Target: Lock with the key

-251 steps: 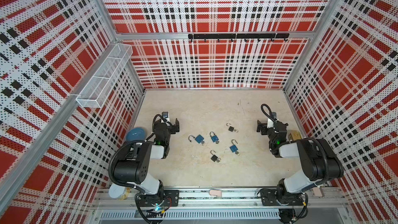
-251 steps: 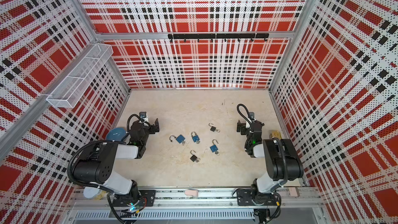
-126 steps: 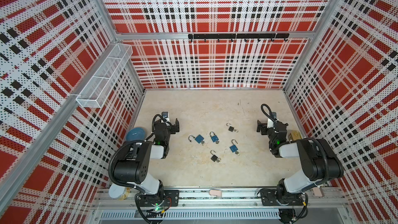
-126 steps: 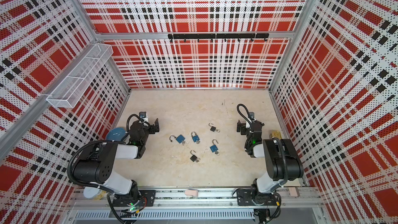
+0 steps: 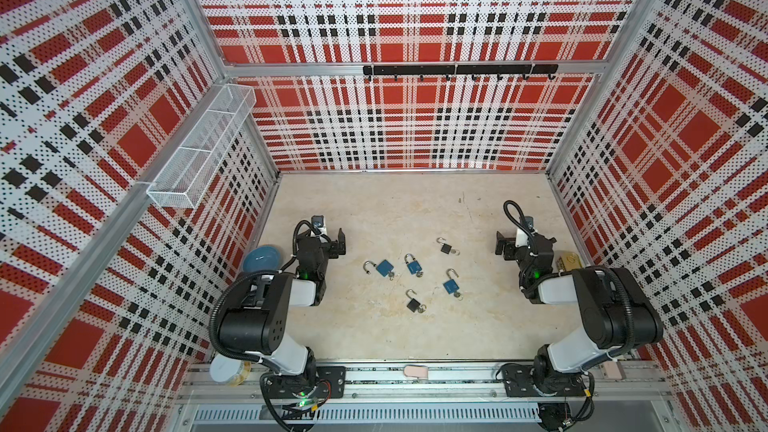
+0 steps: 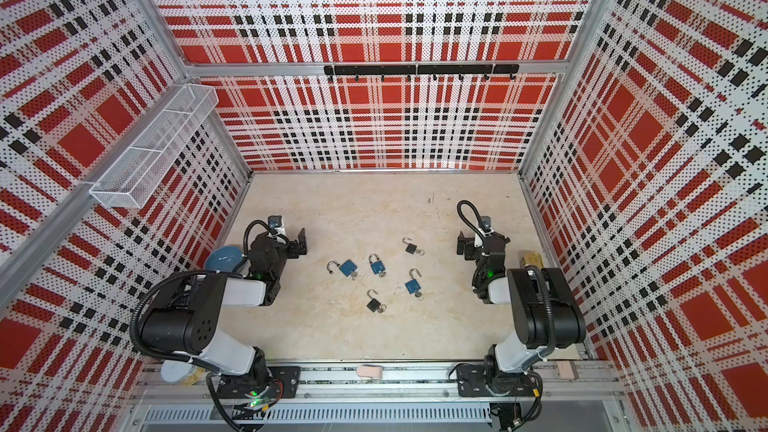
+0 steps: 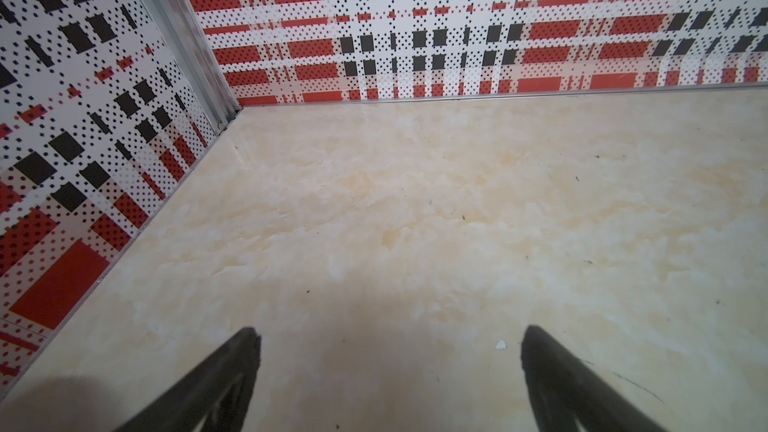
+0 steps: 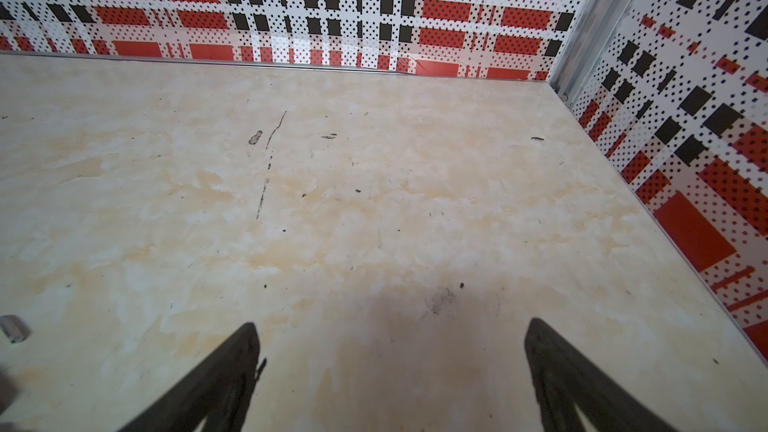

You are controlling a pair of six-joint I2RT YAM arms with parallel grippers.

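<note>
Top views, dial centred on the table (image 5: pixel 374 209), 12 o'clock at the far wall. Five padlocks lie loosely grouped just toward 6 o'clock of centre, none touching another.

(a) Left blue padlock (image 5: pixel 384 268), at 9 o'clock of the group, shackle swung open.
(b) Middle blue padlock (image 5: pixel 414 268), just beside (a).
(c) Right blue padlock (image 5: pixel 450 285), at 4 o'clock of the group.
(d) Far black padlock (image 5: pixel 446 248), at 1 o'clock.
(e) Near black padlock (image 5: pixel 414 305), at 6 o'clock, with a silvery key (image 5: pixel 422 308) at its body. Similar silvery pieces show at the other four bodies, too small to make out in detail.

The left fingers (image 7: pixel 224 376) stand spread wide over bare table at 9 o'clock, well apart from the padlocks and holding nothing. The right fingers (image 8: pixel 224 376) stand equally wide at 3 o'clock, also holding nothing, over bare scuffed table.

A blue bowl (image 5: pixel 261 258) sits at the 9 o'clock edge, beside the left arm. A brass-coloured object (image 5: pixel 569 261) sits at the 3 o'clock edge, beside the right arm.
</note>
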